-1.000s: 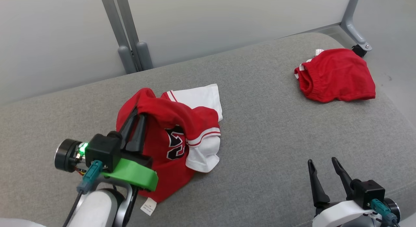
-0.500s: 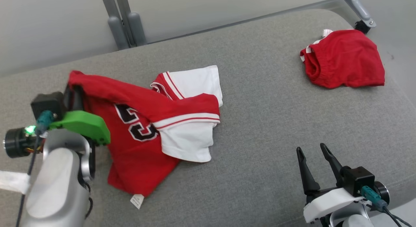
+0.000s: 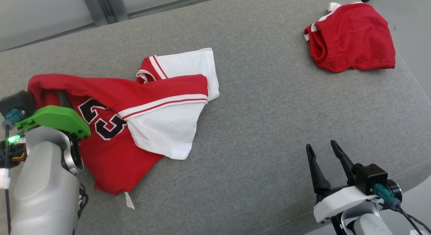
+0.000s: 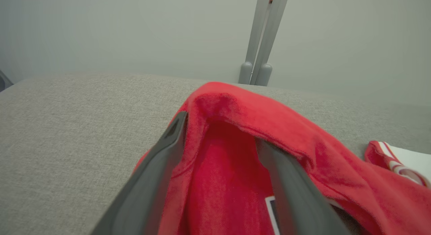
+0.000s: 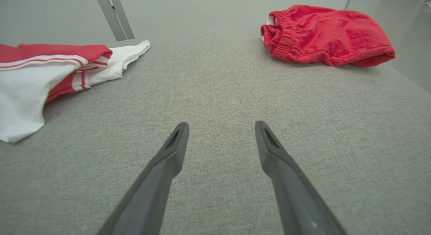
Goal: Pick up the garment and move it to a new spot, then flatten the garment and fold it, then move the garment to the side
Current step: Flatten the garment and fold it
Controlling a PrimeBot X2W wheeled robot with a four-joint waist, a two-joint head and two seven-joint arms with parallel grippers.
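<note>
Head view: you've got the jersey (image 3: 134, 107) crumpled at the left of the cushion (image 3: 262, 110), its edge draped over the left gripper (image 4: 219, 130), jaws spread, right gripper (image 3: 320, 145) spread and empty; move looks done, you owe flatten, fold, set-aside.

Crumpled red shorts (image 3: 350, 36) with white trim lie near the far right corner of the counter (image 3: 262, 127), which is covered in grey woven fabric. Beyond its far edge two grey metal posts (image 4: 259, 36) stand side by side against a pale wall (image 4: 101, 26).
</note>
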